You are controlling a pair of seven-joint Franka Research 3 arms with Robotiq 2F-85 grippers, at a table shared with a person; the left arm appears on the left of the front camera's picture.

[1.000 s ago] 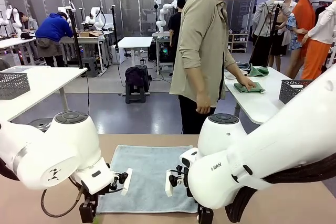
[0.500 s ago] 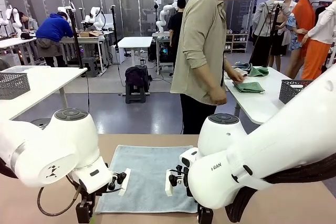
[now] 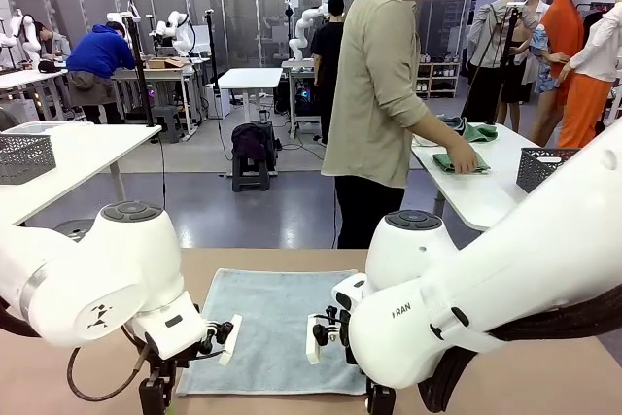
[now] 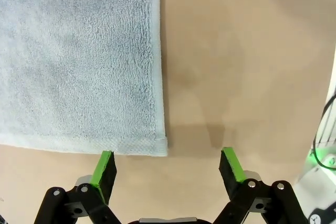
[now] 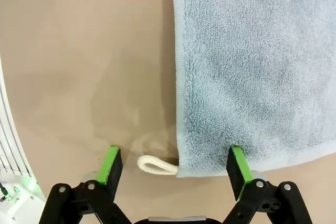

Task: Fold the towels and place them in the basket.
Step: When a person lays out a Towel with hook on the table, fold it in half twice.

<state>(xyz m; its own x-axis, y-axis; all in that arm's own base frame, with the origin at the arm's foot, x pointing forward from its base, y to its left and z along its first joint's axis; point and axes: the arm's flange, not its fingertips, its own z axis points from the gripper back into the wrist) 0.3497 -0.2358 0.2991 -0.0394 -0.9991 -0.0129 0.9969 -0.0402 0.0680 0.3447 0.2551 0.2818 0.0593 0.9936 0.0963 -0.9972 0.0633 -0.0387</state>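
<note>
Now: one towel, two grippers at its near corners

One blue-grey towel [image 3: 277, 328] lies flat on the tan table [image 4: 252, 51]. The left gripper [image 4: 168, 163] hangs at one near corner, jaws spread wide, holding nothing. The right gripper [image 5: 176, 166] straddles the other corner, jaws also spread, the towel's single white loop [image 5: 153, 166] between them. One person [image 3: 374, 94] stands beyond, a hand on a green cloth [image 3: 457, 164]. Two mesh baskets sit on side tables, one left [image 3: 24, 157], one right [image 3: 544, 167].

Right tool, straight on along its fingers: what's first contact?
Likely the towel, at the corner by its loop: the open right tool straddles it, one finger over terry, the other over bare table. Height above the cloth is unclear.
</note>
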